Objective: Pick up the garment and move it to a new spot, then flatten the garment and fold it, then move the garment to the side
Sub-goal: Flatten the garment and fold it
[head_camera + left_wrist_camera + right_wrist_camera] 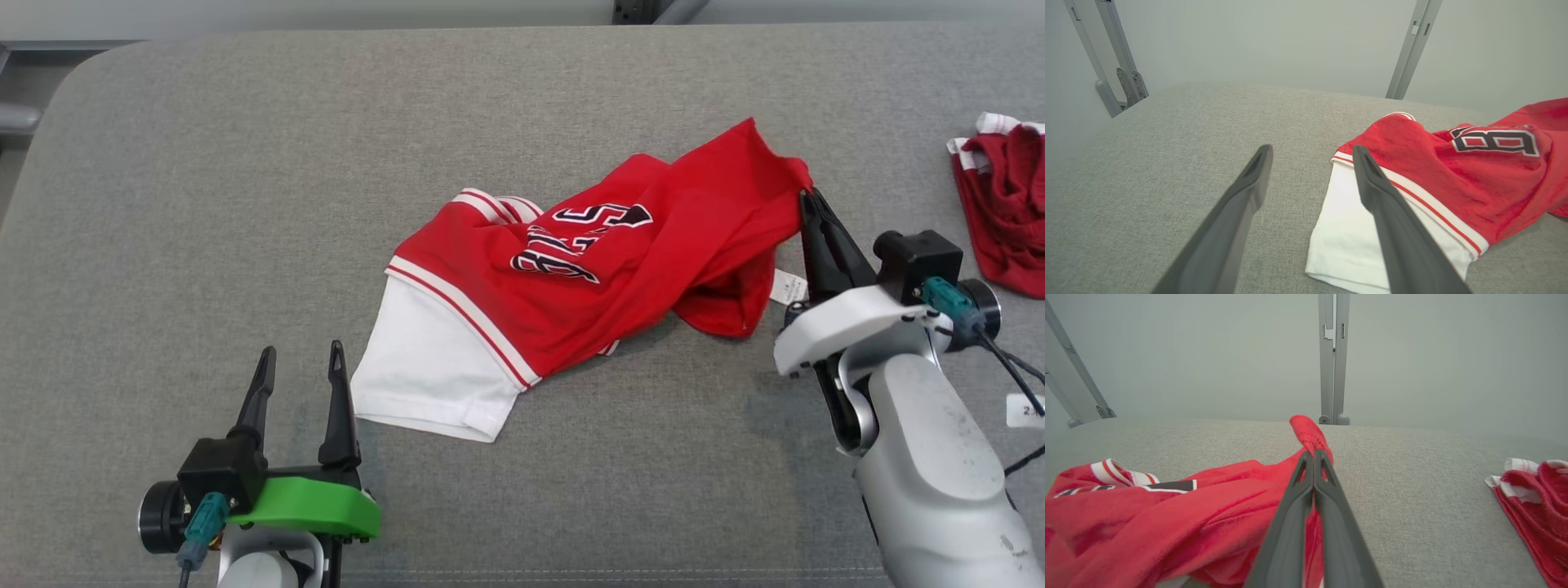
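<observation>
Jersey (588, 278) crumpled on grey worktop (245, 204); we pinch its corner, right gripper (807, 196) fingers clenched; left gripper (300, 351) fingers spread, empty.

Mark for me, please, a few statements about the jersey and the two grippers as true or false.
1. The right gripper is shut on a red edge of the jersey. True.
2. The left gripper also grips the jersey. False: its fingers stand open beside the jersey's white part and hold nothing.
3. The jersey lies flat and fully spread out. False: it is crumpled, with folds across the lettering.
4. A second red garment lies on the grey surface, to the right of the right gripper. True.
</observation>
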Motion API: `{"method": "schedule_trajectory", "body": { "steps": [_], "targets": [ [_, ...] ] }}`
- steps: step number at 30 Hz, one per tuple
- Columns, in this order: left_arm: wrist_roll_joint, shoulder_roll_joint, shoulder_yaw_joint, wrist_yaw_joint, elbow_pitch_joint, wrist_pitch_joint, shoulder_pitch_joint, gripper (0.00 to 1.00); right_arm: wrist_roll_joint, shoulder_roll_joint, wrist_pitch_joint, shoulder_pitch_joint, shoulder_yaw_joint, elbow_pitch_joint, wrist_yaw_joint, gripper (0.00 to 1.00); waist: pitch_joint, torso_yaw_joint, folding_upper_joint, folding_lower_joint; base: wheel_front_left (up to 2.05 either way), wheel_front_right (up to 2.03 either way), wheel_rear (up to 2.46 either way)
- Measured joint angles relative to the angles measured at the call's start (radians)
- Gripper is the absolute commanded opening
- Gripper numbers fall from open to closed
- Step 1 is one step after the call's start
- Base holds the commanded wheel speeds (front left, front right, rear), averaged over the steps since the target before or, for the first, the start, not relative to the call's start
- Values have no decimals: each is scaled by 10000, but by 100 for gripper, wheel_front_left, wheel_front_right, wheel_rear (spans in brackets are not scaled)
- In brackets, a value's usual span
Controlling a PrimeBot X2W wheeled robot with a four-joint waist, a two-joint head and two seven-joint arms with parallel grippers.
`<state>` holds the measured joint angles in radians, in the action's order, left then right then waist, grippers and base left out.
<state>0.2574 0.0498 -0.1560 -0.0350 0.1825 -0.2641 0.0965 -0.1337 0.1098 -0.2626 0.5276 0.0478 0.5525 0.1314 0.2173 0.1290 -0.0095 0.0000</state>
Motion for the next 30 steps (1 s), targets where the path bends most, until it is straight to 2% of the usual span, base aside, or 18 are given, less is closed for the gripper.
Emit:
{"method": "schedule_trajectory", "body": {
  "steps": [11,15,18,20,21,22,30],
  "targets": [
    [-123,0,176,82,-8,0,-43,100,853,-426,874,-2720,-2067,-2761,2,0,-109,-799,0,0,0,0,0],
    [-134,0,190,109,44,2,-40,100,729,-558,1133,-3438,-2355,-2899,2,0,-91,-1077,0,0,0,0,0],
    [-151,0,201,176,134,2,-22,100,650,-581,1074,-3496,-2437,-2261,2,0,-53,-1285,0,0,0,0,0],
    [-153,-2,199,182,169,0,4,100,635,-587,936,-3488,-2364,-1743,2,29,-41,-1350,0,0,0,0,0],
    [-153,0,205,182,182,2,17,100,606,-589,880,-3488,-2299,-1515,2,88,-42,-1374,0,0,0,0,0],
    [-157,0,211,182,190,2,27,100,546,-593,780,-3483,-2220,-1321,2,100,-46,-1396,0,0,0,0,0],
    [-180,0,267,217,257,0,25,100,130,-602,493,-3538,-1795,-516,2,100,-133,-1574,0,0,0,0,0]
  ]
}}
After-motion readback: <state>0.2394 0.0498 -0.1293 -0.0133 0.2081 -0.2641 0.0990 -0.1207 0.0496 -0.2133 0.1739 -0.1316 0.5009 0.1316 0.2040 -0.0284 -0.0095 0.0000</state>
